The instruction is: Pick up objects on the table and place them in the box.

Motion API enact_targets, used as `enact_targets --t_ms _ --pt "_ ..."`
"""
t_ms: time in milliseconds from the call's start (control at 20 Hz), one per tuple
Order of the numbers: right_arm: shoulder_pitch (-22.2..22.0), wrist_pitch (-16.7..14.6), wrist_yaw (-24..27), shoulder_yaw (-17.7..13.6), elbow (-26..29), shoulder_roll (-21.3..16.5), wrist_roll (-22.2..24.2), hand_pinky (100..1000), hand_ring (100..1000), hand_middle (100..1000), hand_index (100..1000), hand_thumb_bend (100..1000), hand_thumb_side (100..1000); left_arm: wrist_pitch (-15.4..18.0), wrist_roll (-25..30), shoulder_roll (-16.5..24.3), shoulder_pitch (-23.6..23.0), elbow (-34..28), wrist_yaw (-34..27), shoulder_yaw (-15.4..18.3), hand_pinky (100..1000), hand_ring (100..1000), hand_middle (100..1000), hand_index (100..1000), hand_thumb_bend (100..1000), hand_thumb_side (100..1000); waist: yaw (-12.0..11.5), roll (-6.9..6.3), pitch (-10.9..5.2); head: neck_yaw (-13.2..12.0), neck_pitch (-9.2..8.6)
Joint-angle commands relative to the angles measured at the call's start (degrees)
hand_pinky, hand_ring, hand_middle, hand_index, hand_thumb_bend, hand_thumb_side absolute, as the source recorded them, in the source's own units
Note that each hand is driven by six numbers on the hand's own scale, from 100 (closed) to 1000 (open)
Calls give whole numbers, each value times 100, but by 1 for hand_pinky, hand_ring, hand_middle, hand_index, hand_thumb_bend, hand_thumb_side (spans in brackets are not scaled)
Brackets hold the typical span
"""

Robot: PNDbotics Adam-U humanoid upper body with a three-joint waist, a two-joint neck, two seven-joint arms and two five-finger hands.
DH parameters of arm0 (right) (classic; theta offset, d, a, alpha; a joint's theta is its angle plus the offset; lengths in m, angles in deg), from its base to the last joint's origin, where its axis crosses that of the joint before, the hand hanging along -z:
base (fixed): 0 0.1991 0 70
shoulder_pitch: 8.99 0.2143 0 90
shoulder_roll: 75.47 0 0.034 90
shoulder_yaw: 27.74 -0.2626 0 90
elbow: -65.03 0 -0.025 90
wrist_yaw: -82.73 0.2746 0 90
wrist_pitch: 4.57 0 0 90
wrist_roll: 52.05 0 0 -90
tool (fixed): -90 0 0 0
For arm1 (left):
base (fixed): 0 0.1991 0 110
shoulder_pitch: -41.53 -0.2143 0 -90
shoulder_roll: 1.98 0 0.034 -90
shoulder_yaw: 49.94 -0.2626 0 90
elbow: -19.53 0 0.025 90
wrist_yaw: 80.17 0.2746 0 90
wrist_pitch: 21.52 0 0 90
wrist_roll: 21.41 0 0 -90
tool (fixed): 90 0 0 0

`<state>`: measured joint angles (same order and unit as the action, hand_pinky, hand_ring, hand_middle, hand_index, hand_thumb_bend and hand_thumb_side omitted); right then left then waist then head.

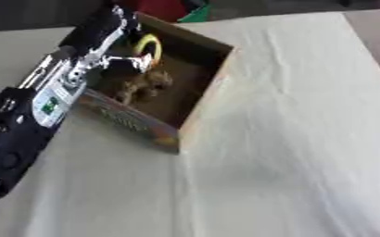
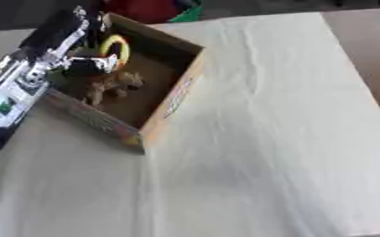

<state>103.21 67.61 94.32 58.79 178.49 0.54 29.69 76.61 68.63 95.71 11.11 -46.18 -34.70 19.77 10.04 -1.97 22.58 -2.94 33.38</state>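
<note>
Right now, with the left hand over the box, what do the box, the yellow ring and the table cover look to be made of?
Box: likely cardboard, matte brown walls with thin raw edges and a printed side. Yellow ring: probably plastic, smooth and glossy, though blur leaves it open. Table cover: seems to be cloth, pale, matte, with soft creases. The left hand hangs over the box, fingers unclear.

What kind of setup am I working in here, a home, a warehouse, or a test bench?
Most likely a test bench or lab tabletop, not a home. A plain white cloth covers the table, one open cardboard box sits on it holding a brown toy, with the left hand above it holding a yellow ring.
</note>
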Motion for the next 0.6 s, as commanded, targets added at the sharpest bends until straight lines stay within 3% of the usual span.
enact_targets --t_ms 50,150,350,450,550,600 --pt "65 1 59 -30 113 -85 26 813 1000 636 794 100 910 -7 319 -5 44 118 256 -13 401 467 457 526 100 295 -1 43 -116 -15 -69" --pt "60 2 63 -34 113 -78 25 813 1000 636 794 100 911 -33 555 -48 15 180 369 -2 423 491 486 557 100 283 -11 50 -117 -12 -66" --pt "53 0 73 -38 113 -69 25 813 1000 636 793 100 910 -18 1123 -86 -36 239 465 -21 484 584 584 701 100 225 -23 66 -127 -10 -67" --pt "45 -5 79 -44 113 -69 19 813 1000 636 793 100 909 12 1447 -85 -50 219 479 -22 516 656 676 796 100 195 -29 72 -142 -7 -55" --pt "27 -2 84 -50 113 -67 12 813 1000 636 793 100 910 63 1698 -56 -61 132 474 -16 522 692 718 840 100 252 -46 75 -165 -3 -16" --pt "12 2 86 -54 113 -66 7 813 1000 637 793 100 911 83 1788 -34 -73 72 452 -13 529 709 736 863 100 326 -61 78 -180 6 19"
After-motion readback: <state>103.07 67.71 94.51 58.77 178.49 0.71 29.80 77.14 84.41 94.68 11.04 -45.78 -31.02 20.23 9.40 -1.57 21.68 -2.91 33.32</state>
